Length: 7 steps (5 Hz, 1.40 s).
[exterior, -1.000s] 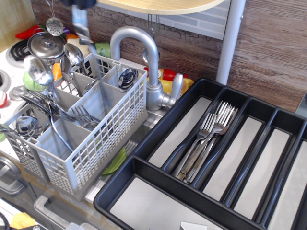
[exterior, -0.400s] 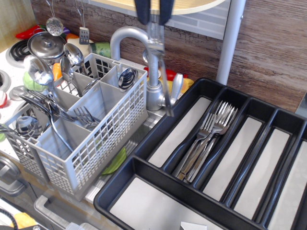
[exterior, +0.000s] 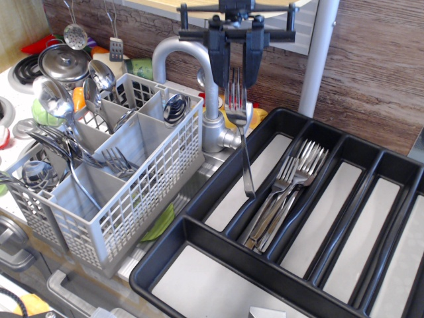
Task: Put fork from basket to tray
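My gripper is shut on a shiny steel fork by its tines. The fork hangs handle-down, its tip just above the left long compartment of the black tray. Several forks lie in the tray's second compartment. The light grey lattice basket stands to the left and holds more forks and spoons.
A grey faucet rises between the basket and the tray, close to the left of my gripper. A white post stands behind the tray. Pots and coloured toys crowd the far left counter.
My gripper has carried the fork from above the basket to the right, past the faucet, and lowered it over the tray's left compartment.
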Each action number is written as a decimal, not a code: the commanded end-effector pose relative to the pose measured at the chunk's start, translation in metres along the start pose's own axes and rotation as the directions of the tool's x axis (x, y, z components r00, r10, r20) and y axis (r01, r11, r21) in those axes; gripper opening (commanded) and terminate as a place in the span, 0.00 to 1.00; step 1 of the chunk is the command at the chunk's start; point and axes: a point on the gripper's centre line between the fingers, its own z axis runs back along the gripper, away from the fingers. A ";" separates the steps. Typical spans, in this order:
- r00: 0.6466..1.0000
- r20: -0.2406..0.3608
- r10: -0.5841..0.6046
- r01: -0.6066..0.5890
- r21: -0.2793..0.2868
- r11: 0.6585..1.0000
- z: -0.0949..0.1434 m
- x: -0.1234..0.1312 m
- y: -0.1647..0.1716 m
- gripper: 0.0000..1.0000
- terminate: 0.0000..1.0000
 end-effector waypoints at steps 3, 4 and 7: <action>0.993 0.089 0.071 -0.066 -0.064 0.996 -0.031 0.019 -0.039 0.00 0.00; 0.993 0.093 0.074 -0.069 -0.054 0.996 -0.043 0.022 -0.047 0.00 0.00; 0.985 0.161 0.061 -0.065 0.015 0.998 -0.056 0.047 -0.060 1.00 0.00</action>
